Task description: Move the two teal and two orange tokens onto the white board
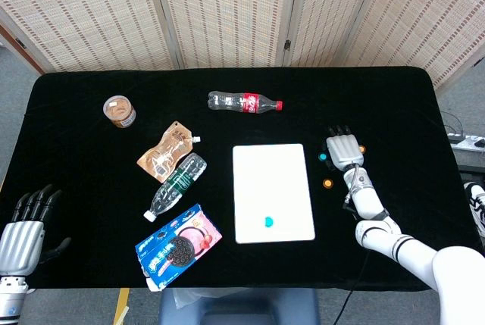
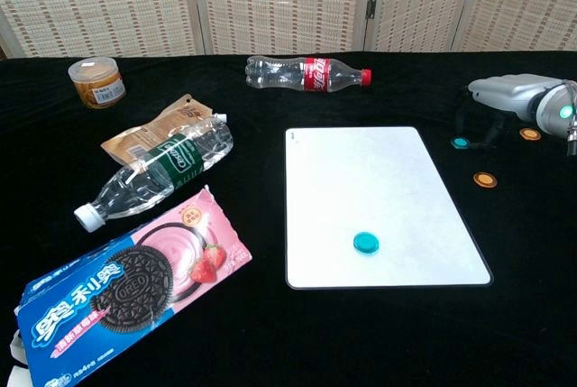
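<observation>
Hovering right hand point(image 2: 505, 96) palm-down, fingers apart and empty, just above the off-board teal token point(image 2: 460, 142); orange tokens point(image 2: 485, 179) flank it, right of the white board point(image 2: 379, 143).

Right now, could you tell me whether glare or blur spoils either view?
Head view: sharp, evenly lit, white board bright but unglared. Chest view: soft sheen on the board's far half, teal token crisp, right hand cut by the frame edge.

Showing silver-backed hands point(image 1: 344, 150) point(image 1: 21, 232) with black fingers point(image 1: 34, 201), white forearm shells, a green light glowing at the right wrist point(image 2: 567, 112).
</observation>
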Robot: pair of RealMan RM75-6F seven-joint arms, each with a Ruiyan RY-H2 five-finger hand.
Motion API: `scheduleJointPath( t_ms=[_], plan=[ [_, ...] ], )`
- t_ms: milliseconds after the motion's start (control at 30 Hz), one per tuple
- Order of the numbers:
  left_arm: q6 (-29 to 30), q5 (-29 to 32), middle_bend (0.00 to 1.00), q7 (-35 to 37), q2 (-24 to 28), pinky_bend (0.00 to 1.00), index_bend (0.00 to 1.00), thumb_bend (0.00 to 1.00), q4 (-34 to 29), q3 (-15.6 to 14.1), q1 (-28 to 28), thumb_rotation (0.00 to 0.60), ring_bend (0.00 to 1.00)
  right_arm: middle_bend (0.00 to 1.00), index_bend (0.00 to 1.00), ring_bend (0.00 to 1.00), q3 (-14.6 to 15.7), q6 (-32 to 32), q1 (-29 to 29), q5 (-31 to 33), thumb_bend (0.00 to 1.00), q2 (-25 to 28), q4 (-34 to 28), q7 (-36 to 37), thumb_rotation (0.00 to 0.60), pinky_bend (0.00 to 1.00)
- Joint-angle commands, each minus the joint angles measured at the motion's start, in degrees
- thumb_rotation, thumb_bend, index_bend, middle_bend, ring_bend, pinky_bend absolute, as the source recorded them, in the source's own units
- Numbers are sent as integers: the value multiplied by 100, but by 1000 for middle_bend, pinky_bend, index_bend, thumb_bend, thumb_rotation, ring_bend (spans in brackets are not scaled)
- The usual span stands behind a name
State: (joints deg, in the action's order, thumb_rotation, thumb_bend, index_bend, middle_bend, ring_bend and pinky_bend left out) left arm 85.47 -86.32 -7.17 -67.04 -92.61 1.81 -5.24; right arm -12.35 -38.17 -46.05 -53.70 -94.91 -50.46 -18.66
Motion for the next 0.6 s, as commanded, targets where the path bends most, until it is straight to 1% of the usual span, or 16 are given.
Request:
scheduleJointPath(
  t_ms=[33, 600],
  plan=[
    [0, 3, 43, -4, 5, 0, 108, 250, -7, 2, 0, 600, 61, 132, 434, 17, 14, 27, -17, -20, 389, -51, 63, 26, 600, 0],
    [-33, 37, 42, -27, 13, 0, 108, 250, 4, 8, -6, 600, 61, 132, 433, 18, 24, 137, -136, -39, 390, -257, 338, -43, 600, 0]
  ],
)
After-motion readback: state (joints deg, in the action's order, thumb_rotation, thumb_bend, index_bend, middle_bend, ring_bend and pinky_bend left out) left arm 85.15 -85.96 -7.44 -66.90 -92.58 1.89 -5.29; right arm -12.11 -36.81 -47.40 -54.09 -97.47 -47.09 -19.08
